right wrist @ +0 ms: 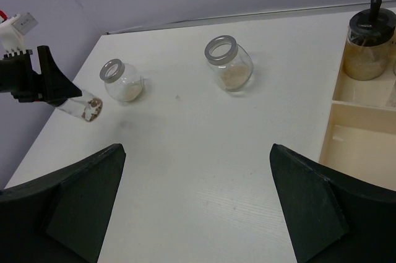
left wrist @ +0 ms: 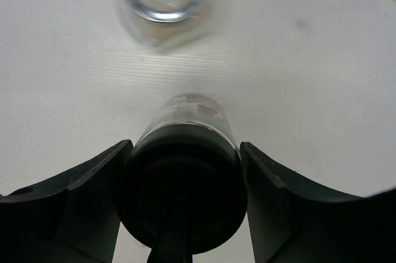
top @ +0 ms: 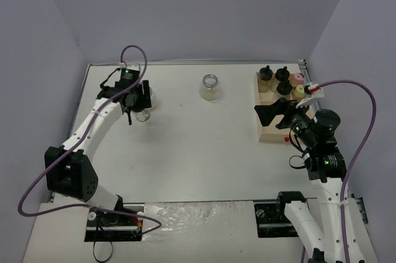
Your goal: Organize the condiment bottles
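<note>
My left gripper (left wrist: 184, 149) is shut on a small black-capped condiment bottle (left wrist: 185, 117) with a few reddish-brown bits in it and holds it tilted, off the table. From the right wrist view the same bottle (right wrist: 88, 108) sticks out of that gripper just left of a silver-rimmed jar (right wrist: 121, 81). In the top view the left gripper (top: 138, 98) hangs over that jar. A second silver-rimmed jar (top: 210, 87) stands mid-table at the back. My right gripper (right wrist: 195, 151) is open and holds nothing; it hovers by the wooden tray (top: 275, 132).
The tray's back compartments hold three black-capped bottles (top: 265, 75), a pink-capped one (top: 298, 79) and a yellow-capped one (top: 300, 90). The tray's front compartment (right wrist: 359, 142) shows bare wood. Grey walls close in the table on the left, back and right.
</note>
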Controlling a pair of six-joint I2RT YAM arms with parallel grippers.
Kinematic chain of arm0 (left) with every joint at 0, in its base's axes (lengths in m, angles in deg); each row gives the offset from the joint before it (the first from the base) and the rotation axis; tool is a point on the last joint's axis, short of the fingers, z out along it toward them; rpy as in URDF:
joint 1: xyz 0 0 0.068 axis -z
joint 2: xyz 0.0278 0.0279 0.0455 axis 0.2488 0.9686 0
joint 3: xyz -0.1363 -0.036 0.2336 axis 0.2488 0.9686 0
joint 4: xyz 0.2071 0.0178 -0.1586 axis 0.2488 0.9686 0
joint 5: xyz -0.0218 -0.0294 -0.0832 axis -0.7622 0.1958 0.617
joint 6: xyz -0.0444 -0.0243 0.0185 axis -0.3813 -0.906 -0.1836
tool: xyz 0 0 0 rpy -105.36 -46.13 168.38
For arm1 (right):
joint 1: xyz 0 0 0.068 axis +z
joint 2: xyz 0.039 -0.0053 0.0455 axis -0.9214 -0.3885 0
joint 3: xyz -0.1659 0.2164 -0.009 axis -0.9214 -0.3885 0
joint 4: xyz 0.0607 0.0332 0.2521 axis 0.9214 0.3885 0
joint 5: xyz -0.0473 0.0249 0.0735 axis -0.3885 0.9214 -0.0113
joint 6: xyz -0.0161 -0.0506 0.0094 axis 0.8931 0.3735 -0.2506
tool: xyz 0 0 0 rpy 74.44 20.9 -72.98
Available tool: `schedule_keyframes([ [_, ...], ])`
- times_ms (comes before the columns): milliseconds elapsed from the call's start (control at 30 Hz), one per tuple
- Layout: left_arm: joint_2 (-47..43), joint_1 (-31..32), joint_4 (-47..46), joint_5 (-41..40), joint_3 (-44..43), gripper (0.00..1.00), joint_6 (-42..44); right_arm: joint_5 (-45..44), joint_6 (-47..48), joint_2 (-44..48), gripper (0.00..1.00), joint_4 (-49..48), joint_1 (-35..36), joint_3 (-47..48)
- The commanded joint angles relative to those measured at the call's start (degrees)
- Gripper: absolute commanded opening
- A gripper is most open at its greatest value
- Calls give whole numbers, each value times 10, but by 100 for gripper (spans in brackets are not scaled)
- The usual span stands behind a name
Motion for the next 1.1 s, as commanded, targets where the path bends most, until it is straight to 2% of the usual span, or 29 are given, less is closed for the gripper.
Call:
schedule_keyframes([
  [0, -25, 109, 6, 18, -32, 0, -9, 21, 3, -1, 100, -12, 4, 3],
  [100, 0, 183, 4, 19, -59, 0, -23, 20, 7, 3, 100, -1, 4, 2],
  [267, 79, 254, -2, -6, -135, 0, -24, 17, 10, 10, 100, 12, 5, 0],
  [567, 200, 300, -28, -6, -204, 0, -19, 14, 15, 17, 100, 32, 5, -7],
  [700, 219, 308, -33, -25, -208, 6, -17, 12, 22, 19, 100, 39, 5, -12],
  [867, 228, 315, -47, -31, -188, 18, -22, 13, 21, 15, 100, 40, 5, -15],
  [1067, 221, 315, -55, -34, -161, 52, -23, 12, 19, 14, 100, 40, 5, -17],
])
